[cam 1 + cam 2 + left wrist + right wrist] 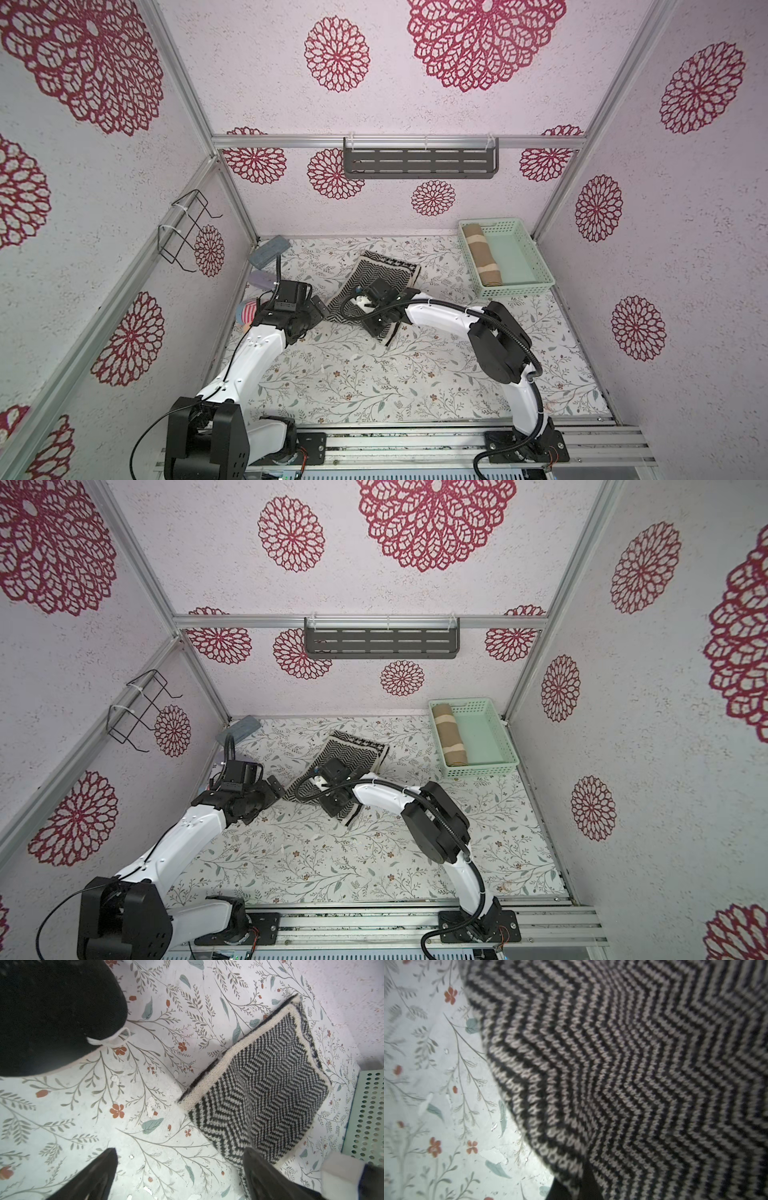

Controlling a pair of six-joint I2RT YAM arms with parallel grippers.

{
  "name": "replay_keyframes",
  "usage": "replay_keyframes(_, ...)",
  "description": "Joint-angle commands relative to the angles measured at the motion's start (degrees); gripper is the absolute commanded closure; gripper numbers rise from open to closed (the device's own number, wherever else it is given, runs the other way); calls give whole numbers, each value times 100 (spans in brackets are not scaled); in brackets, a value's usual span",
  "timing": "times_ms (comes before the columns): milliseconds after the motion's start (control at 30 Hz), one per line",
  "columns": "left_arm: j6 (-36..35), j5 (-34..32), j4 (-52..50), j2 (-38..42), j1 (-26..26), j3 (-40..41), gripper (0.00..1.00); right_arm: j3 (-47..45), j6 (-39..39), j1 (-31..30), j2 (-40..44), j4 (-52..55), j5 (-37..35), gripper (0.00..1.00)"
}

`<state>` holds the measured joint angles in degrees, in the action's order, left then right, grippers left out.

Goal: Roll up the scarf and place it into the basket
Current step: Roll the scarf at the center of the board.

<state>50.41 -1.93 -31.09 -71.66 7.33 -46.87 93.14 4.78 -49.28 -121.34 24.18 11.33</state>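
Floral tabletop [374,386]: right fingers [374,328] pinch the chevron scarf [382,270], left fingers [315,313] spread wide beside it.

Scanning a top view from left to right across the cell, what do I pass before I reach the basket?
Black wire rack → blue-grey block → left pincer → chevron scarf → mint basket.
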Motion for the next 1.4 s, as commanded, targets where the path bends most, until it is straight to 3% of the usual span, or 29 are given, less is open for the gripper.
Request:
replay_keyframes(0,256,371,349,-74,58,166,1,92,781,296,252,33,1433,100)
replay_keyframes(167,566,574,829,-370,408,219,3,140,1160,707,44,-274,2407,100)
replay_keyframes(333,689,574,1253,-1007,661,-135,5,461,945,797,-288,134,2615,100)
replay_keyframes(700,717,611,1453,-2264,692,-974,30,811,725,883,-661,532,2700,100)
replay_keyframes(800,781,595,1455,-2458,684,-1118,41,826,726,952,-731,509,2812,100)
replay_keyframes(900,883,545,1446,-2720,620,-1264,44,846,744,1031,-777,499,2867,99)
replay_keyframes(1167,1189,766,1531,-3378,471,-1533,48,393,763,1048,-126,138,2367,58)
replay_keyframes(1267,1231,785,1531,-3398,454,-1509,49,-296,682,939,494,-325,1742,49)
replay_keyframes(1367,1238,801,1499,-3384,439,-1527,49,-1132,412,644,1102,-857,590,43)
